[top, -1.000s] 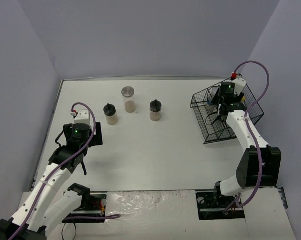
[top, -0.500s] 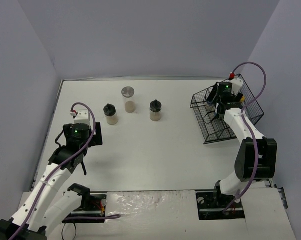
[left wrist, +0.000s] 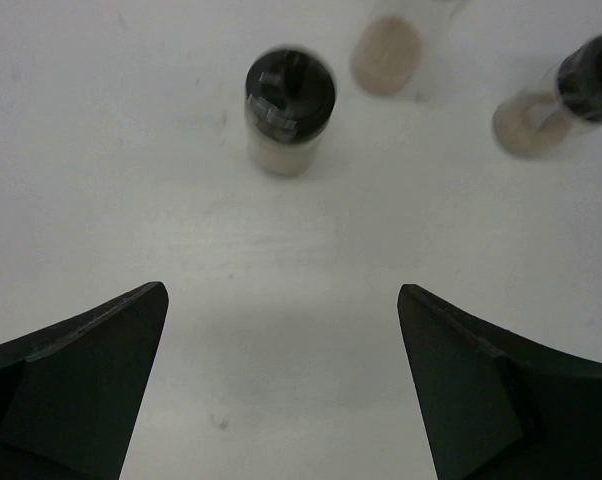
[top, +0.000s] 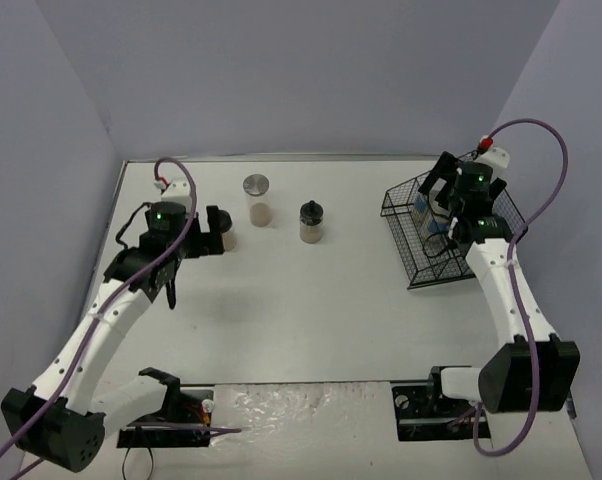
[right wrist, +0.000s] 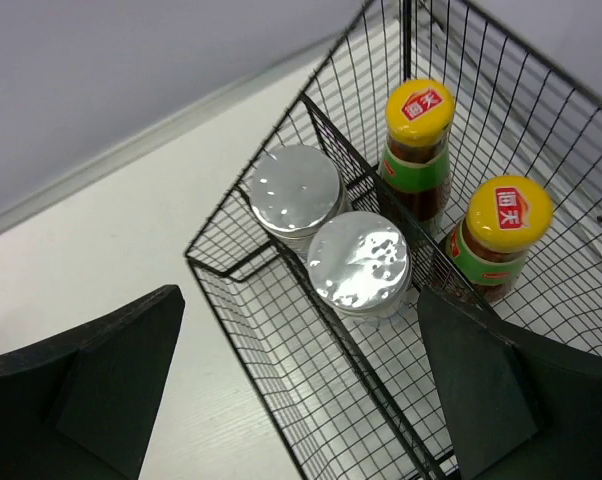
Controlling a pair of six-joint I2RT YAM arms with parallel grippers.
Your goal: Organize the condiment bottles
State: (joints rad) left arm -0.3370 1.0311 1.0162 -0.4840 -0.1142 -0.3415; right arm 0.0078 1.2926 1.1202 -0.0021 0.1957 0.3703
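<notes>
Every bottle stands upright, long axis vertical. In the black wire basket (right wrist: 241, 330) on the right, two silver-lidded shakers (right wrist: 359, 262) stand touching, with two yellow-capped sauce bottles (right wrist: 418, 150) just across a wire divider. The right claw (right wrist: 299, 300) hangs wide open above them, holding nothing. Over the surface (top: 281, 320), the left claw (left wrist: 283, 290), also open and empty, faces a black-lidded jar (left wrist: 289, 100). A third shaker (top: 256, 198) and a second black-lidded jar (top: 312, 222) stand nearby, apart.

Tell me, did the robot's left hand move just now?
Yes. In the top view the left hand moved forward and to the right, closer to the silver-lidded shaker, which stayed put.
</notes>
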